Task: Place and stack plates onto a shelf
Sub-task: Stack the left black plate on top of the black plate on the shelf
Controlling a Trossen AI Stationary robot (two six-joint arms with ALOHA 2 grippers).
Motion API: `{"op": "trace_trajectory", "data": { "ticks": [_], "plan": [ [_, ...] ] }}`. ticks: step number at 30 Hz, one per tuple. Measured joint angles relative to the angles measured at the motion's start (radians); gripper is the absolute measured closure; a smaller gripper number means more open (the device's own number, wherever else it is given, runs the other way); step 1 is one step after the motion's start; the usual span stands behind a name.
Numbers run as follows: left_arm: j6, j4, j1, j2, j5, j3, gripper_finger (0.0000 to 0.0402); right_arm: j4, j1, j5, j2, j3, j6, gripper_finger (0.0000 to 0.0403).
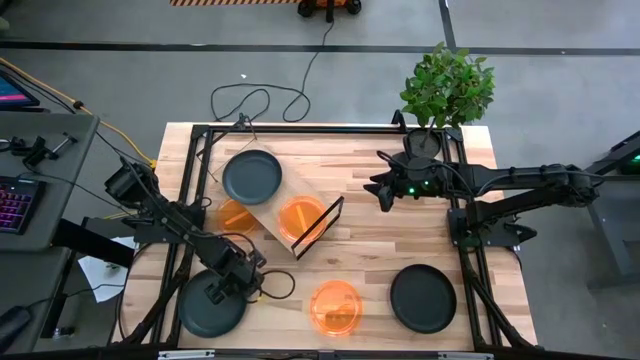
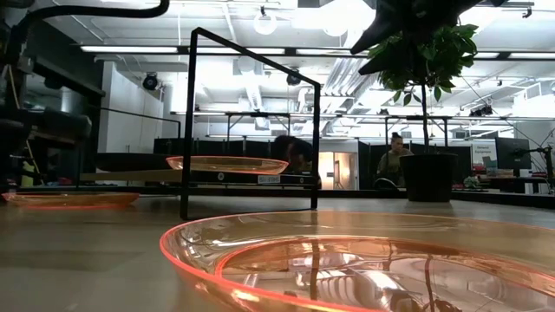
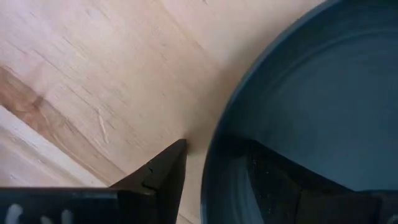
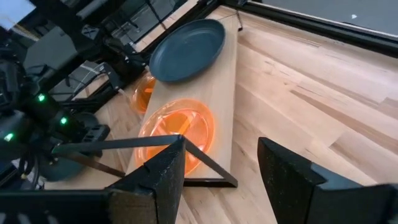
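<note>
The left gripper (image 1: 232, 275) is seen low at the desk's (image 1: 370, 245) front-left corner, fingers parted and straddling the rim of a dark plate (image 1: 212, 303): one finger (image 3: 163, 174) outside on the wood, the other inside the dish. No clamp yet, so nothing is held.

The shelf (image 1: 268, 210) lies diagonally near the desk's back-left area, w/ a dark plate (image 1: 251, 176) and an orange plate (image 1: 300, 217) already on it. Another orange plate (image 1: 237, 214) sits on the desk just beside the shelf's left edge. An orange plate (image 1: 335, 305) and a third dark plate (image 1: 423, 298) remain along the front edge.

The right gripper (image 1: 385, 190) hovers near the back-right, fingers apart, empty, close to a potted plant (image 1: 447, 90).

Risks, as judged:
- Thin rim grip: the plate may tilt or slip out once lifted, esp. if pinched shallow.
- Closing while pressed on the wood could push the plate off the front edge, which is near.
- On the way to the shelf, its wire frame (image 1: 318, 222) could be clipped.
- The shelf may be nudged, shifting the plates on it.
</note>
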Motion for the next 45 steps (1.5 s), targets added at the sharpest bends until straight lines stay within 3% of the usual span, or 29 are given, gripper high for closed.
{"op": "trace_trajectory", "data": {
  "ticks": [8,15,21,24,27,34,39,45],
  "plan": [
    [-0.055,-0.017,0.031,-0.001,0.094,0.002,0.0387,0.000,0.000,0.033,0.000,0.000,0.011,0.0219],
    [-0.141,-0.153,0.154,-0.092,0.200,0.009,0.0398,0.000,0.000,0.033,0.000,0.000,0.010,0.0219],
    [-0.240,-0.303,0.295,-0.310,0.333,0.065,0.0399,0.001,0.000,0.033,0.000,0.000,0.009,0.0219],
    [-0.307,-0.374,0.374,-0.421,0.310,0.125,0.0399,0.000,0.000,0.033,0.000,0.000,0.009,0.0219],
    [-0.391,-0.452,0.465,-0.515,0.194,0.203,0.0399,0.000,0.000,0.033,0.000,0.000,0.004,0.0219],
    [-0.703,-0.498,0.721,-0.657,-0.284,0.307,0.0400,-0.001,-0.003,0.036,0.000,0.000,0.001,0.0219],
    [-1.015,-0.477,0.841,-0.739,-0.528,0.250,0.0400,0.000,-0.002,0.065,0.000,0.000,0.007,0.0219],
    [-1.421,-0.403,0.807,-0.842,-0.663,0.041,0.0400,0.000,-0.002,0.078,0.000,0.000,0.008,0.0219]
  ]
}}
